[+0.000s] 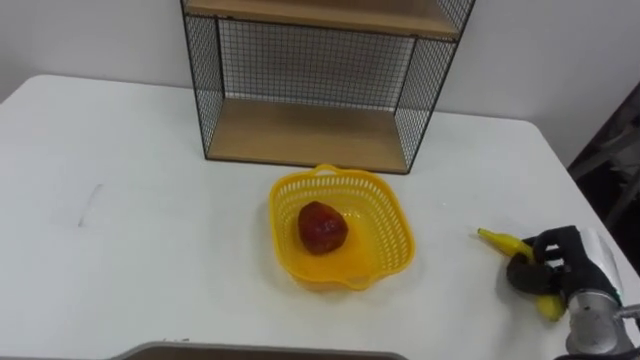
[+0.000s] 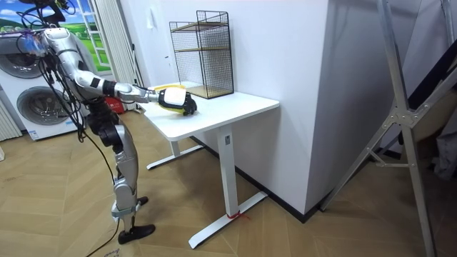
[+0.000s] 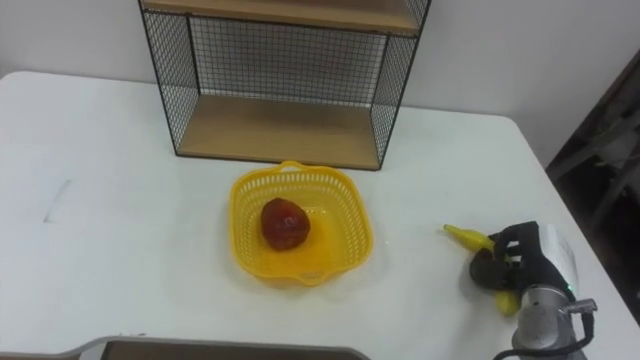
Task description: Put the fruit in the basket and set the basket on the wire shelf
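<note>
- Right hand (image 1: 556, 266), nearest, at the right side of the white table (image 1: 130, 250): fingers curled round a yellow banana (image 1: 499, 241), whose tip pokes out to the left.
- Yellow basket (image 1: 386, 236) mid-table, well apart from the hand, with a red fruit (image 1: 322, 227) inside.
- Wire shelf (image 1: 300, 135) just behind the basket.

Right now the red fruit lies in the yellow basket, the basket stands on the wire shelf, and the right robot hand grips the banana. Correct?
Not quite: the left eye view shows the yellow basket on the white table in front of the wire shelf, not on it. The red fruit does lie in it, and the right robot hand does grip the banana.
</note>
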Tool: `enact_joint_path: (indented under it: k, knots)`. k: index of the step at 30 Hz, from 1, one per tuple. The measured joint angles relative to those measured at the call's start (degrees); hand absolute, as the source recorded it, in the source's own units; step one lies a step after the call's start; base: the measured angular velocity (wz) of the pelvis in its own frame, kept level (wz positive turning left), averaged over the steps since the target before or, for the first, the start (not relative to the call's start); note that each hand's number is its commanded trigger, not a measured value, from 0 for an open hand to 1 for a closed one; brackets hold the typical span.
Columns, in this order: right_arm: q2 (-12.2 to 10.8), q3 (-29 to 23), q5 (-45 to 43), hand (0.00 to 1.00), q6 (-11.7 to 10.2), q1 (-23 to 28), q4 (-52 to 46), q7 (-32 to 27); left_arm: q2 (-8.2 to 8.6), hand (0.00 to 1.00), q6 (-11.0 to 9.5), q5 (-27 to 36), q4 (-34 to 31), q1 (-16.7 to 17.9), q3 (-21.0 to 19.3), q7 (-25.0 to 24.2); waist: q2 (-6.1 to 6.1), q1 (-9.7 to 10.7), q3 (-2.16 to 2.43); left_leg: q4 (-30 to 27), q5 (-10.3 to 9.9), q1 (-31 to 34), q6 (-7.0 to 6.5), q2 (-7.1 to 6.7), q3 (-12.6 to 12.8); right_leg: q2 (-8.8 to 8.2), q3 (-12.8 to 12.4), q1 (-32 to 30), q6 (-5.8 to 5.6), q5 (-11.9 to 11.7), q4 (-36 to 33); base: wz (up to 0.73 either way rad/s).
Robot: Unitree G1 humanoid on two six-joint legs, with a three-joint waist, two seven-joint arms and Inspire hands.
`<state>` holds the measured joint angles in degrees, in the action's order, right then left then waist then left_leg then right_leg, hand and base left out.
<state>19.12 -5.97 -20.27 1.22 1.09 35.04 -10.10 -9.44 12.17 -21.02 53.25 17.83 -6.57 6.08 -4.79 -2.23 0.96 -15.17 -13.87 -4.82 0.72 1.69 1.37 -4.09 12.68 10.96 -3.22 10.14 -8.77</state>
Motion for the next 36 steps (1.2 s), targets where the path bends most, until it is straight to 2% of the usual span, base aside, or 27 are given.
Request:
enact_joint_path:
  k: [3,6,8,12,13,17,20,23,30,36]
  knots:
    - [-1.0,-1.1,0.7,1.00,0.3,-0.1,-0.3,0.0,-0.01,0.00,0.0,0.0,0.0,0.0,0.2,0.0,-0.07,0.0,-0.03,-0.2,0.0,0.2,0.03,0.08,0.0,0.05,0.0,-0.1,0.02,0.0,-0.1,0.00]
    - [-1.7,-1.6,4.6,1.00,1.6,-1.1,-1.0,-0.3,0.00,0.00,0.1,0.1,0.0,0.0,1.2,0.1,-0.06,0.0,-0.03,-0.2,-0.1,0.2,0.10,0.21,0.1,0.15,0.0,-0.1,0.10,-0.1,-0.1,-0.01]
    - [-2.1,-1.6,7.2,1.00,2.9,-1.0,-2.6,-0.3,0.06,0.00,0.1,0.2,0.0,-0.1,1.3,0.2,0.03,0.1,-0.03,-0.2,0.0,0.2,0.14,0.30,0.3,0.24,-0.2,-0.1,0.15,-0.1,-0.1,-0.04]
    - [-4.6,-2.5,12.1,1.00,5.8,0.0,-9.9,1.0,0.30,0.00,-0.2,0.1,0.1,-0.7,1.3,0.5,0.64,0.4,-0.11,-0.5,0.0,1.4,0.27,0.73,1.3,0.44,-1.3,-2.0,0.30,-0.2,-0.9,-0.14]
    - [-5.0,-1.7,15.8,1.00,6.0,1.2,-13.8,2.1,0.42,0.00,-0.5,0.1,0.6,-0.7,1.8,0.4,1.16,0.4,-0.59,-0.4,0.0,1.5,0.27,0.76,1.8,0.42,-1.7,-2.3,0.46,-0.3,-1.0,-0.22]
    - [-6.4,1.9,26.4,1.00,5.8,3.7,-21.7,4.8,0.45,0.00,-2.1,0.1,1.0,-0.7,2.6,0.4,2.32,0.5,-1.06,-0.3,0.1,1.9,0.14,0.74,2.4,0.28,-1.9,-3.1,0.52,-0.4,-1.1,-0.09]
    - [-7.3,2.6,32.8,1.00,5.6,3.7,-27.4,5.5,0.92,0.00,-3.4,0.1,1.5,-0.7,2.8,0.4,3.23,0.6,-0.97,-0.3,0.1,2.3,0.12,0.71,2.3,0.26,-1.9,-3.4,0.51,-0.4,-1.2,0.01]
    - [-7.4,2.6,36.0,1.00,4.0,3.4,-31.9,6.1,1.18,0.00,-4.4,0.1,1.5,-0.4,3.0,0.4,3.73,0.5,-0.92,-0.1,0.2,2.2,0.16,0.69,2.0,0.29,-1.6,-3.4,0.50,-0.4,-1.2,0.05]
    - [-7.7,2.6,38.2,1.00,2.4,3.0,-39.3,6.6,1.54,0.00,-5.3,0.1,1.7,0.5,3.5,-0.1,3.15,0.2,-0.88,-0.1,0.2,2.7,0.16,0.66,2.0,0.29,-1.6,-3.9,0.47,-0.4,-1.1,0.00]
    - [-7.7,2.6,37.9,1.00,1.1,2.3,-42.1,6.9,1.86,0.00,-6.3,0.1,2.5,0.5,3.5,-0.1,3.28,0.2,-0.90,0.0,0.2,2.7,0.16,0.70,2.4,0.28,-1.9,-4.2,0.47,-0.4,-1.1,-0.02]
